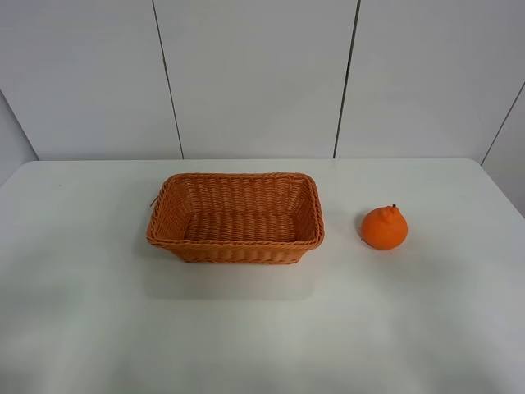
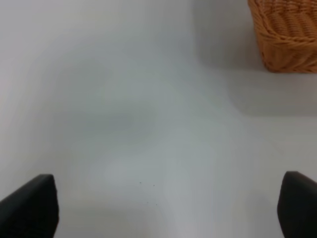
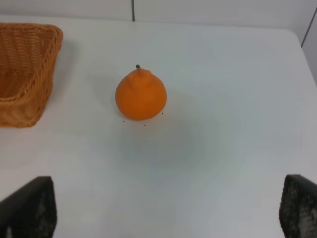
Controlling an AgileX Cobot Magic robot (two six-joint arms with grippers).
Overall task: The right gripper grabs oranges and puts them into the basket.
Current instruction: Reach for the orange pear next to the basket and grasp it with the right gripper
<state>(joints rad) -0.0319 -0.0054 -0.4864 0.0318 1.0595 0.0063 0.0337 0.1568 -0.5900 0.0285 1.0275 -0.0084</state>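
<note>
Orange [image 1: 385, 227] sat upright on the white bench [image 1: 98, 328], right of centre in the high view, near but clear of the basket [image 1: 238, 249] at mid-frame. Right gripper [image 3: 168, 213] hung short of the fruit with jaws wide apart, as were those of the left gripper [image 2: 168, 210]. A good grasp would likely centre the jaws on the round belly, below the knobby top.

Setting: lab or test bench | Evidence: bare white desk [image 1: 98, 328], plain white panelled wall [image 1: 254, 74] with dark seams, staged wicker basket [image 1: 236, 246] and single fruit [image 1: 385, 227]
</note>
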